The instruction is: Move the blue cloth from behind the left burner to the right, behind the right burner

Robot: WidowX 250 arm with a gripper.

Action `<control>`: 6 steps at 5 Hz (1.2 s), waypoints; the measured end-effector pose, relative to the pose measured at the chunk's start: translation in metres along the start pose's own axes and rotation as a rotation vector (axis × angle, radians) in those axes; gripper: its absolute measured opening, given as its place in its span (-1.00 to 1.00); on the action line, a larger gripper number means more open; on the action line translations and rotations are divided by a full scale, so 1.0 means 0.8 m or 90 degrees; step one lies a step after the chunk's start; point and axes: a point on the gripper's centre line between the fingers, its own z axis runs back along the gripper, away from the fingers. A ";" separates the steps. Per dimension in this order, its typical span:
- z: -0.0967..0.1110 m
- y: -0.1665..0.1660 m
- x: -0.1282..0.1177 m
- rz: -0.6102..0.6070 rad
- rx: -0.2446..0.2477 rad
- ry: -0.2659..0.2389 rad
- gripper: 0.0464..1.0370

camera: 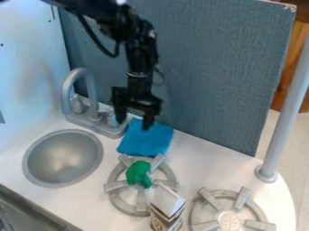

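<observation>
Gripper (134,123) wide, holding nothing; cloth (145,140) just below its fingertips, tap (66,94) beside it, green thing (138,172) past cloth on burner (141,199); sideways drift may knock tap, low dip may rumple cloth

Single fixed camera, slanting down over sink and stovetop from above the counter's front

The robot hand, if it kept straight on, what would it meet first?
Most likely the blue cloth below the hand, though depth is hard to judge here.
</observation>
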 end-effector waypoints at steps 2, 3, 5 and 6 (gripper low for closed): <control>-0.025 0.001 0.049 -0.015 -0.041 -0.118 0.93; -0.023 0.027 0.065 -0.038 -0.037 -0.179 0.93; -0.065 0.052 0.066 -0.064 -0.040 -0.179 0.93; -0.077 0.052 0.069 -0.063 -0.027 -0.155 0.93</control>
